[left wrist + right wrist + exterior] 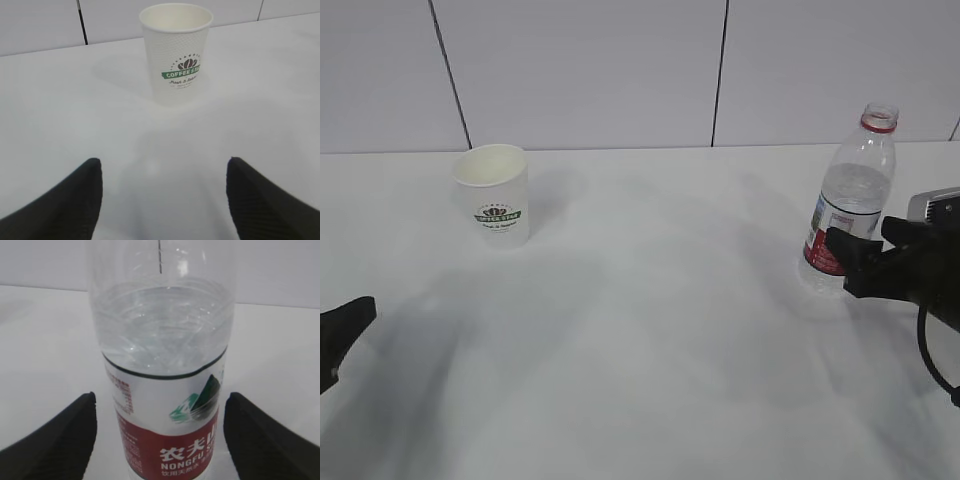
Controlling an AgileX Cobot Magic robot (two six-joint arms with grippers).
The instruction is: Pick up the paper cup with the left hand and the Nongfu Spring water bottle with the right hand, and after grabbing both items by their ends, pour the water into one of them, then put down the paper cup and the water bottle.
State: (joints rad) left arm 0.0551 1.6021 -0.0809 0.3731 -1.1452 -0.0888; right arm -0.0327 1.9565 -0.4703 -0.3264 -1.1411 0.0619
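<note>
Nearest the lens in the right wrist view, the two black fingers (55, 440) of the right hand (160, 437) stand wide apart on either side of the Nongfu Spring water bottle (162, 390), with a strip of white table (45, 340) showing between each finger and the label, so the jaws are spread and not pressed against it. The bottle stands upright, uncapped (its red neck ring shows in the exterior view), and the water (160, 325) reaches a little above the top edge of the red-and-white label. In the exterior view the right hand sits low at the right edge, its fingertips just at the bottle's lower half. The left hand (162, 197) is likewise splayed wide and holds nothing; the paper cup (176, 52) stands upright on the table well ahead of it, apart from both fingers, green coffee logo facing the camera.
</note>
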